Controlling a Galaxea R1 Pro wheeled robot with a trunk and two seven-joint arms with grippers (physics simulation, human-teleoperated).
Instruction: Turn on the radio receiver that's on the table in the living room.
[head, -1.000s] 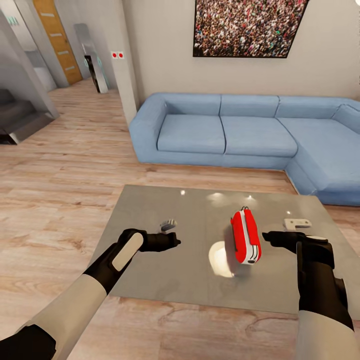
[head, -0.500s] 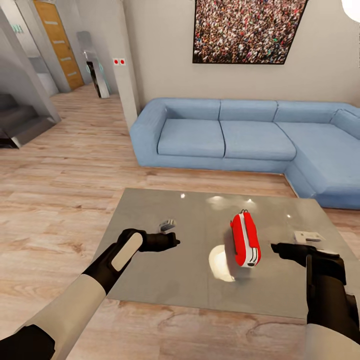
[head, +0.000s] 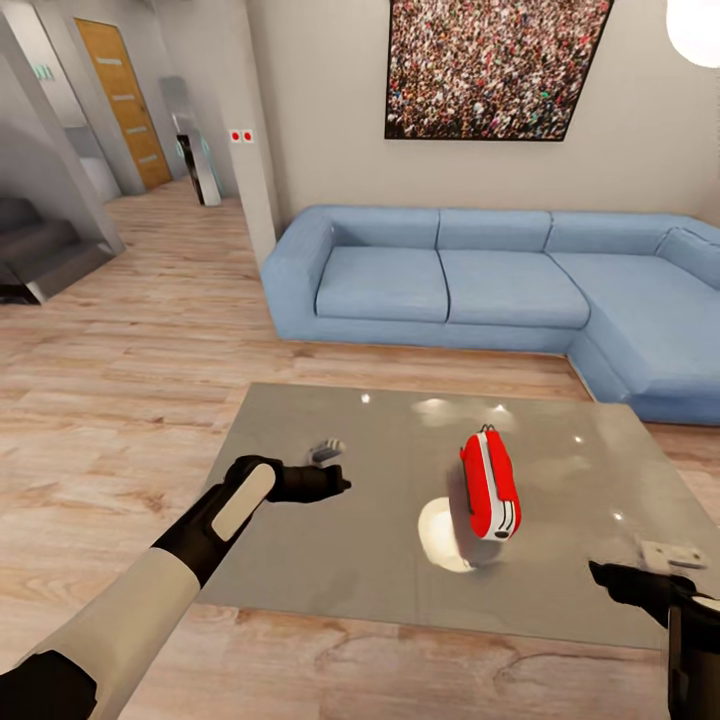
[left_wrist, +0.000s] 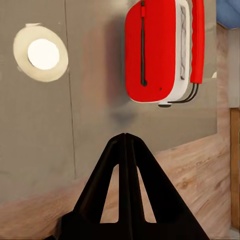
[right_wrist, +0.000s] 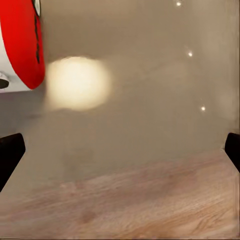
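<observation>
The red radio receiver stands on its edge on the grey table, right of centre, its white band and thin strap facing me. My left gripper hovers over the table to the radio's left, shut with nothing in it; in the left wrist view its joined fingers point at the radio from a short way off. My right gripper is low over the table's near right edge, apart from the radio. It stands open, with the radio off to one side of it.
A light-blue sectional sofa runs behind and to the right of the table, under a framed crowd picture. A pendant lamp hangs at upper right, mirrored on the tabletop. Wood floor surrounds the table; stairs lie far left.
My right arm has drawn back from beside the radio to the table's near right edge. The head camera has shifted a little. The left arm and radio have stayed put.
</observation>
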